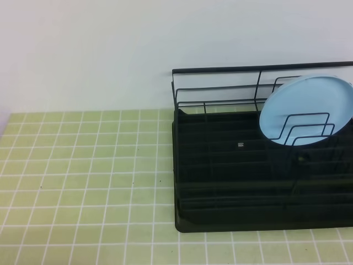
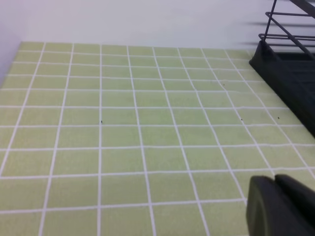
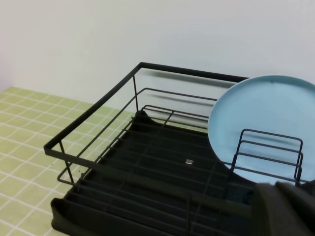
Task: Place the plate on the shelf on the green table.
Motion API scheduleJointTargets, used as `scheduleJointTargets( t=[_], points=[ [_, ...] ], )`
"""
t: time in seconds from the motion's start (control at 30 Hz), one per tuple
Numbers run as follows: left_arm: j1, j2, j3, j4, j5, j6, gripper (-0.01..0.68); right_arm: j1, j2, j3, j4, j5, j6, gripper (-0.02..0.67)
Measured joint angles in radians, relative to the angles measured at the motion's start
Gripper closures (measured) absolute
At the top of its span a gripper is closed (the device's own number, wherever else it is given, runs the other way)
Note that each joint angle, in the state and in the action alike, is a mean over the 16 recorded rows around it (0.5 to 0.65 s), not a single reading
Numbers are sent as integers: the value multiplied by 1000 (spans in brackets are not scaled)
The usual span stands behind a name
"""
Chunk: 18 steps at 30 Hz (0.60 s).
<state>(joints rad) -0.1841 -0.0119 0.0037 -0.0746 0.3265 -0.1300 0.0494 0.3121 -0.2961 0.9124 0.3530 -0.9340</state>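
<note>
The light blue plate (image 1: 309,105) stands on edge in the wire dividers at the right back of the black shelf (image 1: 220,182), leaning towards the top rail. The shelf rests on the green table (image 1: 83,165). The right wrist view shows the plate (image 3: 266,113) upright in the shelf (image 3: 147,167). My right gripper (image 3: 275,186) shows only as dark fingers pressed together at the bottom right, apart from the plate. My left gripper (image 2: 274,179) shows the same way, shut and empty over the bare table (image 2: 123,123). Neither gripper shows in the exterior view.
A plain white wall runs behind the table. The shelf's left corner (image 2: 290,69) shows at the upper right of the left wrist view. A small pale object (image 1: 240,144) lies on the shelf's tray base.
</note>
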Motion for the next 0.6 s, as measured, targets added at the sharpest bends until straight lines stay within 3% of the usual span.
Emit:
scheduleJointTargets(
  t=[0.4,0.6],
  points=[
    [0,0,0,-1,0,12,674,0,0,0,-23,-1,21,652],
    [0,0,0,-1,0,14,674,0,-4,0,-230,-6,211,652]
  ],
)
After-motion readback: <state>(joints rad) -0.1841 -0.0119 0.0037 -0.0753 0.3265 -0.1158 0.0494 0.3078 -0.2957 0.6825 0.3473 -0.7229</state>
